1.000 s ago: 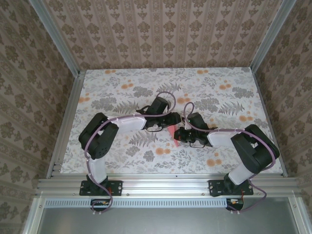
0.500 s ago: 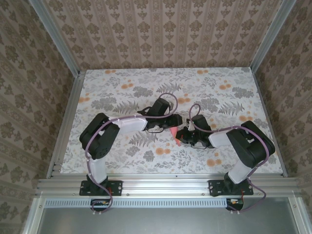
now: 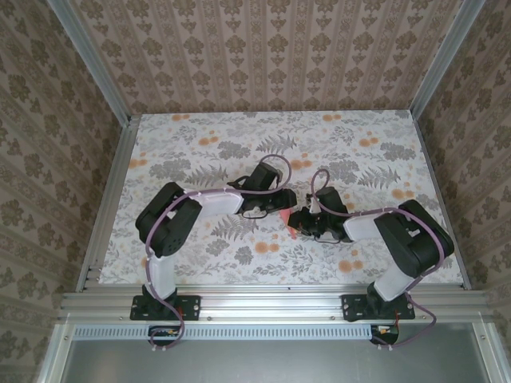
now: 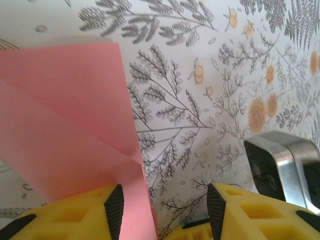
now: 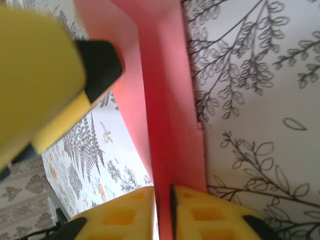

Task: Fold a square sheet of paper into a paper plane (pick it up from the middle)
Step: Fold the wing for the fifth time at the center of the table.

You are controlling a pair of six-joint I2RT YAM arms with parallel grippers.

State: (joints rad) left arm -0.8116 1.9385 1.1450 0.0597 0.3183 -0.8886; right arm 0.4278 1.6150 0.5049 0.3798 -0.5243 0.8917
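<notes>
Pink paper [image 4: 65,125], folded, table ctr

Left hand [image 4: 165,212] low, fingers apart, right hand [image 5: 162,200] just beside it, slightly open around pink paper [image 5: 167,90]

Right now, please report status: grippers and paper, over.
Left gripper open, paper edge inside its jaws. Right gripper narrow around the folded paper, grip unclear. Grippers crowd each other over the table.
</notes>
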